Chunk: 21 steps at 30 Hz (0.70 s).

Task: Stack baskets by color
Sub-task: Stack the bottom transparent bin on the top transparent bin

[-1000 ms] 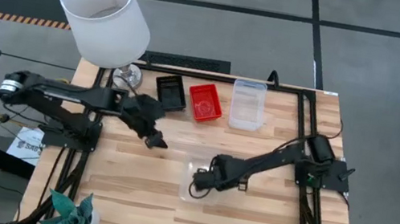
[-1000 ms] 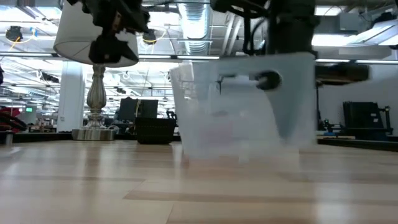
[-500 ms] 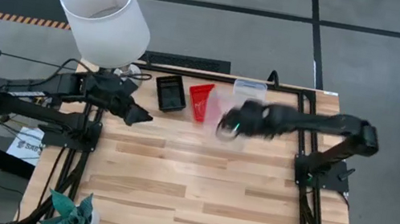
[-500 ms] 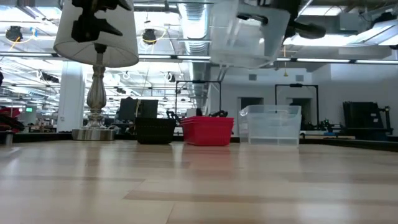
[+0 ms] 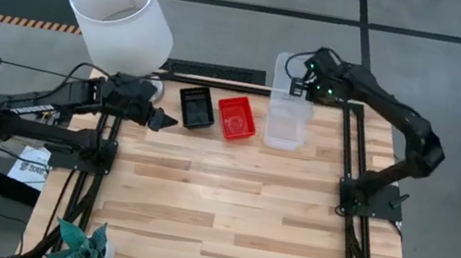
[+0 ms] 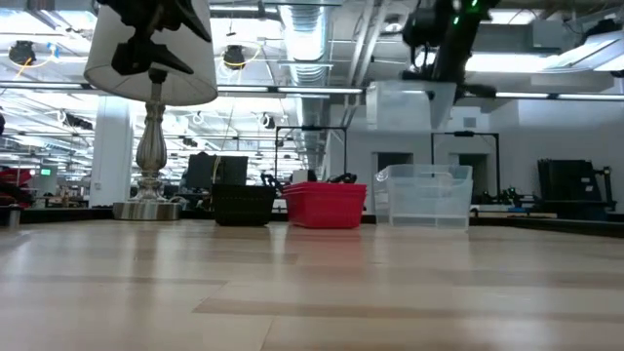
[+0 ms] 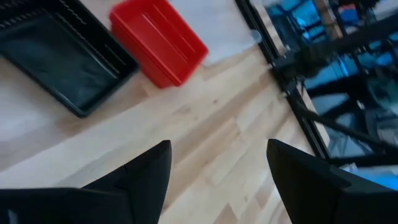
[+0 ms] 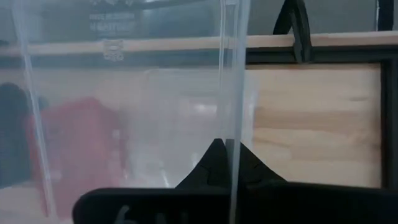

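the right gripper (image 5: 297, 86), pinched shut on the wall of a clear basket (image 6: 409, 103), has carried it from the middle of the table (image 5: 227, 204), where it sat a second ago, up and across to hang above the clear basket at the far edge (image 5: 286, 124). the left gripper (image 5: 166, 121), fingers spread, has drawn back from the table's middle towards the far left corner, just beside the black basket (image 5: 197, 107).
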{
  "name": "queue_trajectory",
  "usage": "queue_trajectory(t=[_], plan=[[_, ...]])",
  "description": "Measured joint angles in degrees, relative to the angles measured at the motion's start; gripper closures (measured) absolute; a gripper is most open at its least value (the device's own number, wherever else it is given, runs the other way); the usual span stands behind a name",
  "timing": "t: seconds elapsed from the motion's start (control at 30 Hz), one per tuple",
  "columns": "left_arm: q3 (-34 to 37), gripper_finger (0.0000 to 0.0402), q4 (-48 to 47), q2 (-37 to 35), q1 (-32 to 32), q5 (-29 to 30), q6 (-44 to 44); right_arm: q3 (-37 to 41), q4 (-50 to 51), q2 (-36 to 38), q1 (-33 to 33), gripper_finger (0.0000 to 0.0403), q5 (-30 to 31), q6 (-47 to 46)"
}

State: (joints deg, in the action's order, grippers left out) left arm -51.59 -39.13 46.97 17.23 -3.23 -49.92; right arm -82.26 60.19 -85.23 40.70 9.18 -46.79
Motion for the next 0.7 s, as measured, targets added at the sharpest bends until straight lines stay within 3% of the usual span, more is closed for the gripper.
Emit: queue_trajectory(t=[0.17, 0.5, 0.7], plan=[[0.00, 0.0150, -0.02, -0.01, 1.95, 0.70, -0.27, 0.07, 0.42, -4.08, 4.73, 0.0402, -6.70, 8.76], [0.00, 0.0150, -0.03, -0.08, 4.74, 1.15, -0.25, 0.17, 3.01, -4.28, 4.99, 0.0403, -6.27, 10.42], [0.00, 0.0150, -0.01, -0.08, 5.08, 2.15, -0.24, 11.08, -4.09, -0.42, 3.55, 0.0403, -7.03, 6.82]])
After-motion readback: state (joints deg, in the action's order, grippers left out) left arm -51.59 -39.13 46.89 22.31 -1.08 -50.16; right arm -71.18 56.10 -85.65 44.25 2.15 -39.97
